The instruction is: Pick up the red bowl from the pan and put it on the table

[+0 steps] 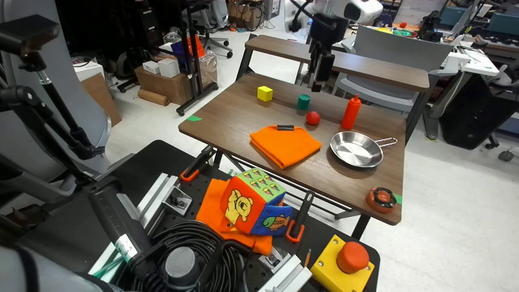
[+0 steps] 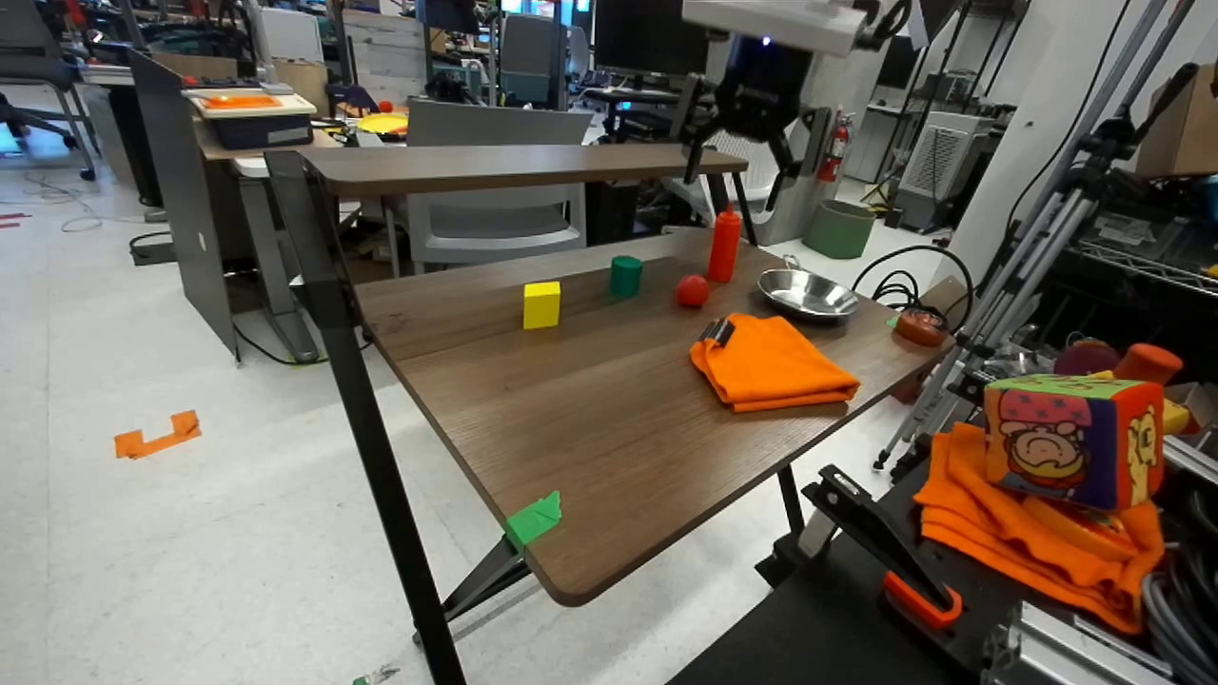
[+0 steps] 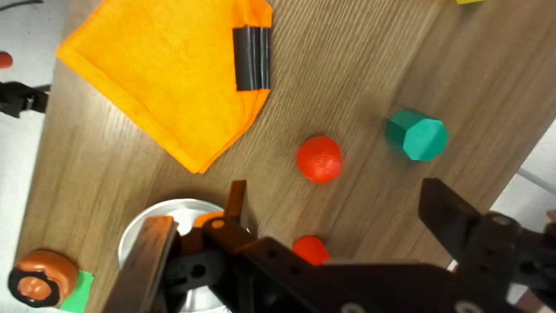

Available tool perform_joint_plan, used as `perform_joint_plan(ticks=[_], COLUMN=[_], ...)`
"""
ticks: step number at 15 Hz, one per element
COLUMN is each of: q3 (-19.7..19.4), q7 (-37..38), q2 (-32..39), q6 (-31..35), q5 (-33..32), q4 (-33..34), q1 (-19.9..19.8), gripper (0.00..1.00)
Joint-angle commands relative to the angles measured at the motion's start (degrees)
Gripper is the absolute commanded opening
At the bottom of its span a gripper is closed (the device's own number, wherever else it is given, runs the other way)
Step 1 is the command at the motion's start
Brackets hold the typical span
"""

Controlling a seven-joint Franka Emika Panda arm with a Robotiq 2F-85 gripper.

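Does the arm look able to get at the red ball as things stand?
Probably yes: the gripper hangs open, and the red ball sits uncovered on the table, apart from the orange cloth, green block and red bottle. The bottle may need skirting.

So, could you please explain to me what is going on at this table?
A robot's gripper hangs open above the table, holding nothing. It is meant to move a red bowl from the pan to the table, but I see no red bowl in these views. The pan sits near a standing red bottle and a folded orange cloth. A red ball, a green block and a yellow cube are there too.
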Motion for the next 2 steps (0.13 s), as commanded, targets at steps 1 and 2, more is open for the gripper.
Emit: perform_joint_plan(ticks=[1, 2], q3=[0.98, 1.71], q7=[0.05, -1.70], q2=[-14.16, -17.42], q6=[-7.53, -9.67], q5=[0.13, 0.26], q4=[-11.55, -14.56], q1=[-1.77, -2.36], gripper=[1.00, 1.00])
